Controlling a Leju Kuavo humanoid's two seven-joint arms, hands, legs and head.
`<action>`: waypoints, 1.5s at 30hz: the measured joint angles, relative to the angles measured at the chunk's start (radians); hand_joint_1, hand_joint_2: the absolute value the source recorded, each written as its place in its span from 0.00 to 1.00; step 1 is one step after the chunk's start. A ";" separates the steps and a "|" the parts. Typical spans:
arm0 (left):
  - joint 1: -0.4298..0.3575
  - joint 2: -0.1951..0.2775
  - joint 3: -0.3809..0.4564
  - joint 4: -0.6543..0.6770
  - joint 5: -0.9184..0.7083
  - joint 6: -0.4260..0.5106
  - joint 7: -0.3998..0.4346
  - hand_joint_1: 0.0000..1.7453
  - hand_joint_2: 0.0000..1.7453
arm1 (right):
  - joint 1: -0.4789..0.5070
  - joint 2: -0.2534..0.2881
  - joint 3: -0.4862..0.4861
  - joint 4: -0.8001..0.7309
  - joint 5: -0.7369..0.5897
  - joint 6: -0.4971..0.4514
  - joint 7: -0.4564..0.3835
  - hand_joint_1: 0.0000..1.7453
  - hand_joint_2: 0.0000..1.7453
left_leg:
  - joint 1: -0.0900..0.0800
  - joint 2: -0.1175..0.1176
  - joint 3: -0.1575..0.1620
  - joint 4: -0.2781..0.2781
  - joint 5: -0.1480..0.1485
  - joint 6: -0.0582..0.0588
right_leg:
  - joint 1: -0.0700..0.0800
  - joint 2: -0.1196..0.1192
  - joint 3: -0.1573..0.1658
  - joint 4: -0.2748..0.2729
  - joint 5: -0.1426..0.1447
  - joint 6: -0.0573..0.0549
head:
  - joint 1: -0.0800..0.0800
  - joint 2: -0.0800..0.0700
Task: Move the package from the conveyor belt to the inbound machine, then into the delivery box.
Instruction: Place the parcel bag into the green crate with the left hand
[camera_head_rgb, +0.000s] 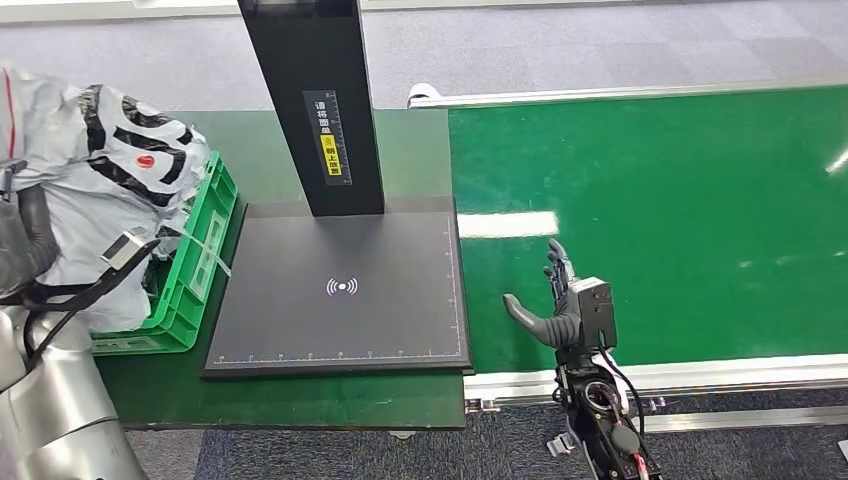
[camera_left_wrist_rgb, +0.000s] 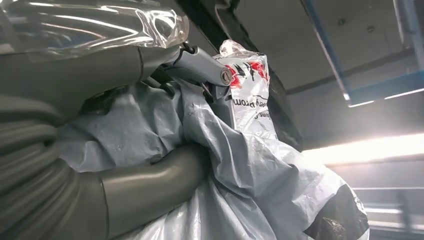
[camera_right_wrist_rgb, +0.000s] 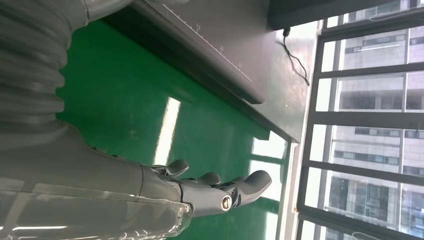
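Observation:
A grey plastic package (camera_head_rgb: 100, 170) with black and red print bulges above the green delivery crate (camera_head_rgb: 203, 255) at the far left. My left hand (camera_head_rgb: 25, 245) grips its crumpled film; in the left wrist view the thumb (camera_left_wrist_rgb: 150, 185) and fingers (camera_left_wrist_rgb: 200, 70) clamp folds of the package (camera_left_wrist_rgb: 260, 170). Whether the bag rests on the crate's contents I cannot tell. My right hand (camera_head_rgb: 560, 300) hovers open, fingers spread, low over the green conveyor belt (camera_head_rgb: 660, 210) near its front edge. The right wrist view shows this hand (camera_right_wrist_rgb: 215, 190) holding nothing.
The inbound machine's black scanning plate (camera_head_rgb: 340, 290) lies between crate and belt, its black column (camera_head_rgb: 315, 100) rising at the back. The plate's edge (camera_right_wrist_rgb: 215, 55) runs beside the belt (camera_right_wrist_rgb: 125, 100). A metal rail (camera_head_rgb: 700, 375) borders the belt's front.

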 joint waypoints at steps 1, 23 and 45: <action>-0.002 0.001 0.012 -0.006 -0.023 0.000 0.011 1.00 1.00 | 0.000 0.000 0.001 0.000 0.002 0.000 0.000 0.00 1.00 | 0.000 0.000 0.000 0.000 0.000 0.000 | 0.000 0.000 0.000 0.000 0.000 0.000 | 0.000 0.000; -0.333 0.345 -0.622 1.002 -0.078 -0.352 1.022 1.00 1.00 | 0.008 -0.001 -0.006 -0.023 0.083 0.072 0.050 0.00 1.00 | 0.000 0.002 -0.002 0.000 0.004 0.000 | 0.000 0.002 -0.003 0.000 0.006 -0.001 | 0.000 0.000; -0.479 0.377 -0.723 1.181 -0.079 -0.584 1.040 1.00 1.00 | 0.012 0.000 -0.014 -0.032 0.096 0.091 0.060 0.00 1.00 | 0.000 0.002 -0.002 0.000 0.004 0.000 | 0.000 0.002 -0.002 0.000 0.005 -0.001 | 0.000 0.000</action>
